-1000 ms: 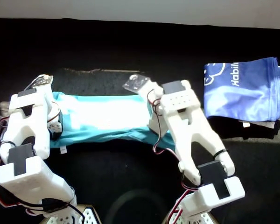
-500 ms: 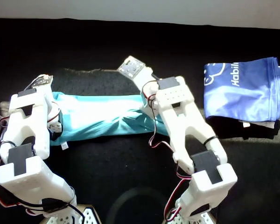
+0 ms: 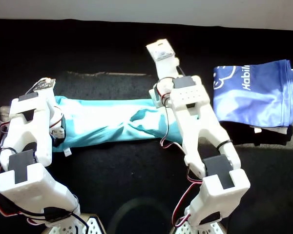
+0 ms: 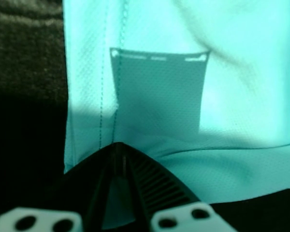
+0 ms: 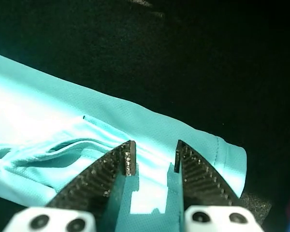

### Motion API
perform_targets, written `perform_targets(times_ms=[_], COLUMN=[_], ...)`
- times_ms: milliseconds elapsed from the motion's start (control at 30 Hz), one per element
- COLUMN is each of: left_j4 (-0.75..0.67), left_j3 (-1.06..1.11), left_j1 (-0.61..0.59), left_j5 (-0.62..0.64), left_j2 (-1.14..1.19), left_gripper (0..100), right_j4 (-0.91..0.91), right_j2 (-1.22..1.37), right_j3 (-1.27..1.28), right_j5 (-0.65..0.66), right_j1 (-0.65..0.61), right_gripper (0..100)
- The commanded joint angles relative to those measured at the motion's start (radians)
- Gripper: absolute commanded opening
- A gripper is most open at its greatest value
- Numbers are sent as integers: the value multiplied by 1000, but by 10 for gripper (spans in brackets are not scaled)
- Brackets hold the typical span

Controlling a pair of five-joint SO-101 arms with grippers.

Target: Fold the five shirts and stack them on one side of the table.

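The teal shirt (image 3: 107,122) lies folded into a long band across the middle of the dark table (image 3: 112,58), one arm at each end. At its left end the left gripper (image 4: 117,147) is clamped tight on the cloth, the fingers meeting at a point just beside the stitched side edge, with a darker square patch (image 4: 159,92) showing in the fabric ahead of them. At the other end the right gripper (image 5: 154,159) hangs over the shirt with its jaws spread and nothing between them, the hemmed end of the band just beyond the fingertips and bare table past that. The near long edge of the shirt is rumpled towards the right. On the right side of the table sits the stack (image 3: 256,92), a blue shirt on top of a black one (image 3: 254,134), apart from the teal band. Bare table runs behind the band and in front of it between the two arms.
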Motion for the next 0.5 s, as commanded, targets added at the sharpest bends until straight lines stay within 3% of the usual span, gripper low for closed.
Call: perform_targets(times_ms=[0,200,467], left_j4=[-32,-32,-32], left_j3=[-2,-2,-2], left_j1=[10,10,10], left_j5=[3,3,3], left_j2=[10,10,10], left_gripper=[9,9,9], right_j4=[105,314,340], right_j2=[-12,-96,-128], right_j3=[-48,-51,93], right_j5=[58,141,141], right_j1=[-12,-117,-125], right_gripper=[133,19,12])
